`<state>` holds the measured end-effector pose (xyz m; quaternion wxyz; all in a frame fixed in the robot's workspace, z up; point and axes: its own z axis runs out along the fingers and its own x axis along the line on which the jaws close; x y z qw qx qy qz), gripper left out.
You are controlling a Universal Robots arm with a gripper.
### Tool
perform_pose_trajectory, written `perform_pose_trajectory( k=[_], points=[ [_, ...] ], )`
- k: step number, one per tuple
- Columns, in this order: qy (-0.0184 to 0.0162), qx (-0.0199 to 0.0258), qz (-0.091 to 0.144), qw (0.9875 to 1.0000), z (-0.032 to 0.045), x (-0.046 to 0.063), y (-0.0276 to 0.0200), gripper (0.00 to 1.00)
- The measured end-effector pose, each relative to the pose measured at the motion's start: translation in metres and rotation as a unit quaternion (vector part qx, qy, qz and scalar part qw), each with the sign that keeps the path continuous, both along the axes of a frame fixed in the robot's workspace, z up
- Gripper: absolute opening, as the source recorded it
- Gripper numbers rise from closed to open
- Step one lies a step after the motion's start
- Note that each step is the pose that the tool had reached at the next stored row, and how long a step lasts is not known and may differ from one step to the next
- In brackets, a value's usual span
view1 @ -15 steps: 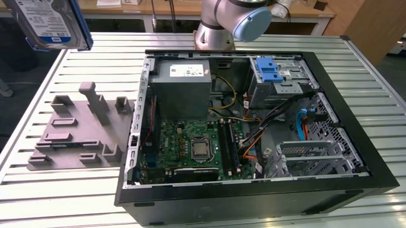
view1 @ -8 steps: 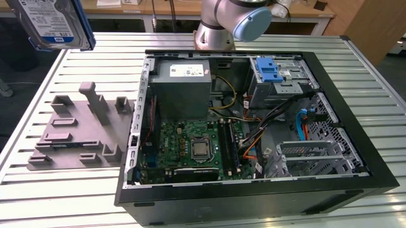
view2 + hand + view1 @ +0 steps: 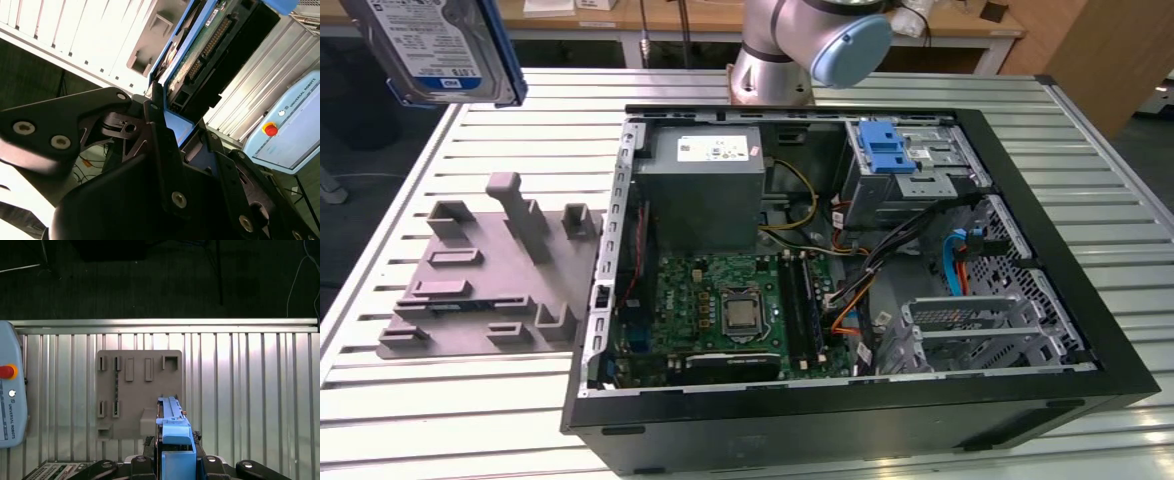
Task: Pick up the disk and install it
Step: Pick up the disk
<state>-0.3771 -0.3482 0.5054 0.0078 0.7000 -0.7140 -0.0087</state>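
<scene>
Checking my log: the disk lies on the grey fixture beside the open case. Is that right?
No. The disk is not on the fixture: the exterior view shows it raised in the air, and the first wrist view shows the gripper shut on it. The fixture does sit beside the open case.

The disk [image 3: 434,45] is silver-grey with a white-and-blue label and blue side rails; in the second wrist view its underside shows a green circuit board against black. The gripper [image 3: 176,450] is matte black with silvery screws. The table [image 3: 454,420] is pale silver, ribbed in parallel stripes. The holder plate [image 3: 467,300] is dull grey-brown. The computer case [image 3: 854,420] is black outside and bare grey metal within, with a green motherboard [image 3: 707,290], a grey box [image 3: 700,190] bearing a white sticker, a bright blue latch [image 3: 891,150] and yellow, orange, black and blue cables [image 3: 854,300]. The arm [image 3: 787,50] is silver with a pale blue cap. The pendant [image 3: 10,405] is pale grey-blue, its red button ringed in yellow.
</scene>
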Motion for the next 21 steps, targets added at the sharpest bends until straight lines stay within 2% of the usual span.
perform_pose_trajectory(
  k=[14, 21],
  points=[
    [0.0, 0.0, 0.0, 1.0, 0.0, 0.0099, 0.0, 0.36],
    [0.0001, 0.0, 0.0, 1.0, 0.0001, 0.0109, -0.0012, 0.36]
  ],
)
